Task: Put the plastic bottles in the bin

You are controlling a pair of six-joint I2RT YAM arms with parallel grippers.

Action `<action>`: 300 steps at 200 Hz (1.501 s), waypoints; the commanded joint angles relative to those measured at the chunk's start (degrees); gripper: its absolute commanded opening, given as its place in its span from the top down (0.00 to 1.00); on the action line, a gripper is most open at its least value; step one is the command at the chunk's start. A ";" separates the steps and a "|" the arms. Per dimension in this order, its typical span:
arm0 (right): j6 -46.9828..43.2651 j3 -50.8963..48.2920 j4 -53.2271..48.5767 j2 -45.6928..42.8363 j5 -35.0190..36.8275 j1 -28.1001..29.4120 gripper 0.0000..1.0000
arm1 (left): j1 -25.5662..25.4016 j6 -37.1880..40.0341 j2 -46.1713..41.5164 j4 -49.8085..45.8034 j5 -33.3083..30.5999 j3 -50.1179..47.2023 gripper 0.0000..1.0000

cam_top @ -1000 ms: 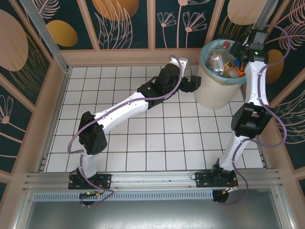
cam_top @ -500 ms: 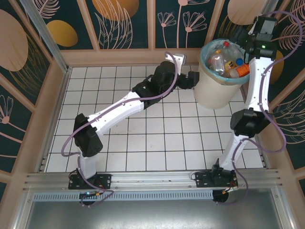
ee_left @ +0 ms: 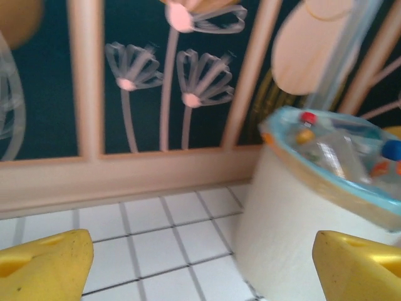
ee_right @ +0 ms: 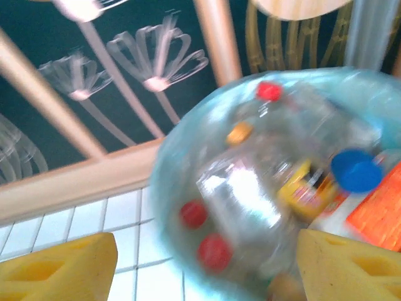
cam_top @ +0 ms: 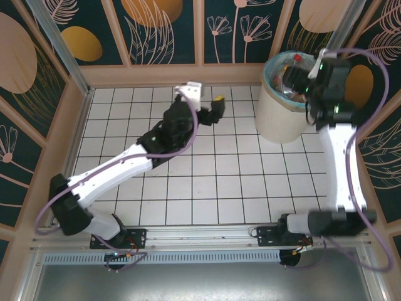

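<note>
Bottles: plastic bottles (ee_right: pixel 250 188) heaped inside the bin (cam_top: pixel 279 119).
Handling: probably light, thin-walled, slick and easily crushed; best taken across the body or at the neck.
Left claw (ee_left: pixel 200 263): spread wide, empty, just beside the bin.
Right claw (ee_right: pixel 207 263): spread wide, empty, above the bin.
Writing: labels too blurred to read.

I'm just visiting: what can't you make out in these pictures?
1. How many bottles lie in the bin: the right wrist view is blurred, and in the top view the right arm covers part of the bin's mouth.
2. What the labels say: smeared in the right wrist view, too small in the top view.
3. The bin's right side: cut off by the right edge of the left wrist view.
</note>
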 commanded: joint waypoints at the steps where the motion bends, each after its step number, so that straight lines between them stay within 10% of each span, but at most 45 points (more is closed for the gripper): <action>1: 1.07 -16.23 15.49 -12.48 1.79 4.28 0.33 | 0.60 8.46 -7.27 10.52 -13.50 -10.31 0.09; 51: 1.72 -46.89 27.55 -28.54 8.56 10.92 0.40 | 10.47 12.88 -23.76 23.06 -19.25 -35.76 0.11; 129: -5.00 -71.33 57.46 -18.68 20.03 9.00 0.33 | 32.19 6.96 -21.31 42.38 -14.60 -61.10 0.13; 219: -14.98 -84.22 104.29 1.65 9.16 -3.49 0.33 | 45.97 13.51 -2.88 62.35 11.72 -62.26 0.10; 300: -7.38 -87.21 110.48 1.61 -3.85 -9.61 0.30 | 53.22 8.78 5.67 66.43 23.46 -61.20 0.01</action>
